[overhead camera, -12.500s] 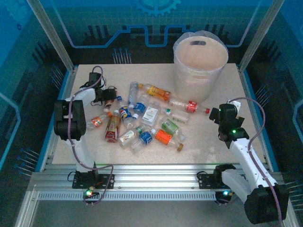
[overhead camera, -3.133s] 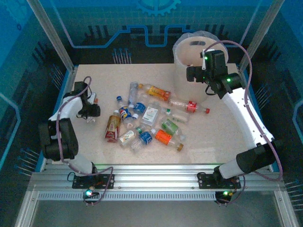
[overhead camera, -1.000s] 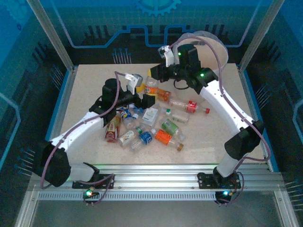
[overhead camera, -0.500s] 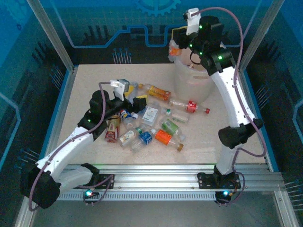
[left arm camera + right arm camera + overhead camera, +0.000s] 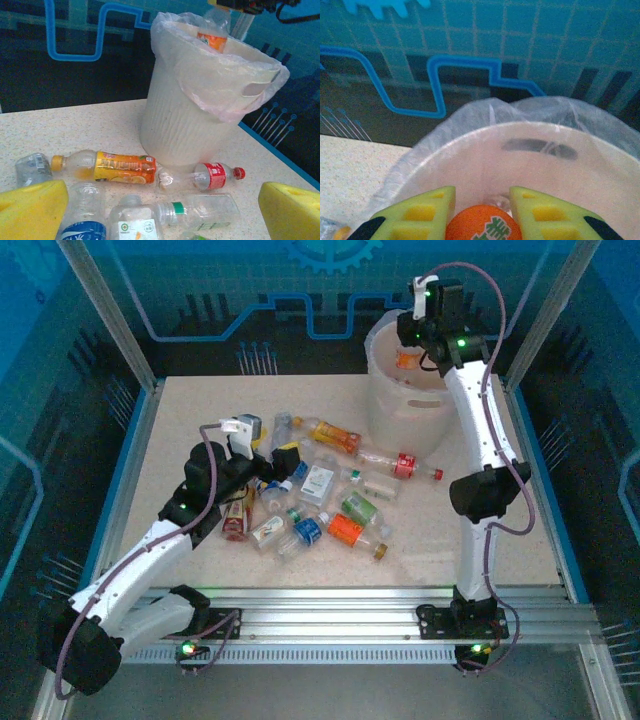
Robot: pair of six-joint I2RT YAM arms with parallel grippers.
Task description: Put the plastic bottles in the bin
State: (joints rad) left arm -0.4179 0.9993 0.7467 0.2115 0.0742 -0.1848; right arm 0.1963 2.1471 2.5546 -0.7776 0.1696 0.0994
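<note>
1. Holding an orange-labelled bottle (image 5: 482, 226) between its yellow-green fingers (image 5: 422, 212), the right gripper (image 5: 482, 200) hangs above the open mouth of the bin (image 5: 470, 145). The jaws are narrowed onto the bottle, which sits over the bin's inside rather than over its rim. My reading is that it is held there so that a release drops it straight in.
2. The bin stands upright at the far right of the table (image 5: 180, 420). A thin plastic liner (image 5: 220, 95) is folded over its rim. The left wrist view shows the bottle's orange label poking above the rim, so it looks partly lowered but not yet let go.
3. The left gripper (image 5: 272, 462) is spread wide and holds nothing. It is high over the far-left edge of the pile of plastic bottles (image 5: 320, 490) in the middle of the table. Its two yellow fingers (image 5: 30, 207) frame several lying bottles, which suggests it is lining up the next pick.
4. Between those fingers lie a blue-labelled bottle (image 5: 82, 227) and a clear one with a green band (image 5: 200, 210). Farther off, an orange-labelled one (image 5: 120, 167) and a red-capped one (image 5: 212, 176) rest just beside the foot of the bin.
5. About ten bottles lie on the table, so by my judgement the task is at an early stage.
</note>
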